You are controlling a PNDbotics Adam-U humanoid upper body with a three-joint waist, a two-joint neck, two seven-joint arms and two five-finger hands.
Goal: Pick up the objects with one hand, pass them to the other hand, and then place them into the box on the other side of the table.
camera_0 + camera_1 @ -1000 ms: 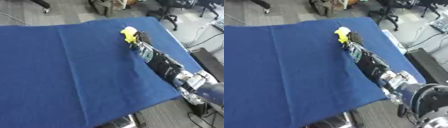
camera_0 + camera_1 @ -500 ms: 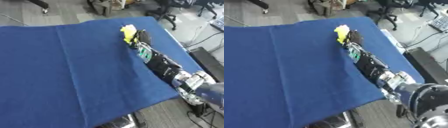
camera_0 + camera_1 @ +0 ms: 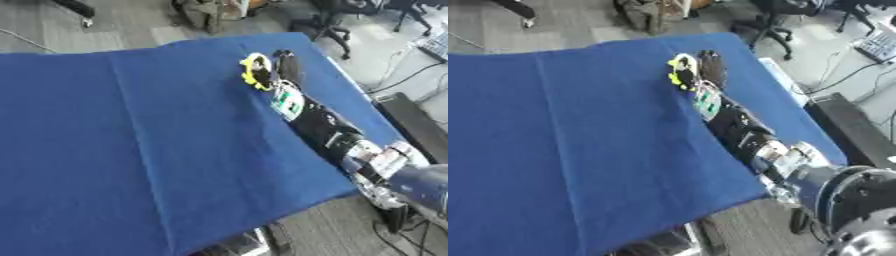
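Right robot hand [image 3: 282,67]: reaching in from the near right corner, stretched toward the far right part of the table; dark fingers lying along the right side of the yellow object, touching it. Whether those fingers curl round the object or merely rest against it: cannot tell (the hand is dark and blurred at that spot).

Right forearm [image 3: 315,122]: black, with a small white and green panel near the wrist; lying low over the cloth, running from the near right edge diagonally toward the far side; silver joint further back, past the table's right edge.

Yellow object [image 3: 255,71]: small, bright yellow, with a darker patch in it; at the far right of the table, just left of the right robot hand and in contact with it. Exact shape: not clear.

Table [image 3: 131,150]: covered with a blue cloth, lightly creased, with one long fold line running near to far left of centre; lying askew in both views.

Left robot hand: not showing in either view.

Surroundings: grey floor beyond the far edge, an office chair base [image 3: 325,25] far right, cables on the floor to the right, a dark flat box-like shape [image 3: 846,131] just beside the table's right edge (what it is cannot be made out).
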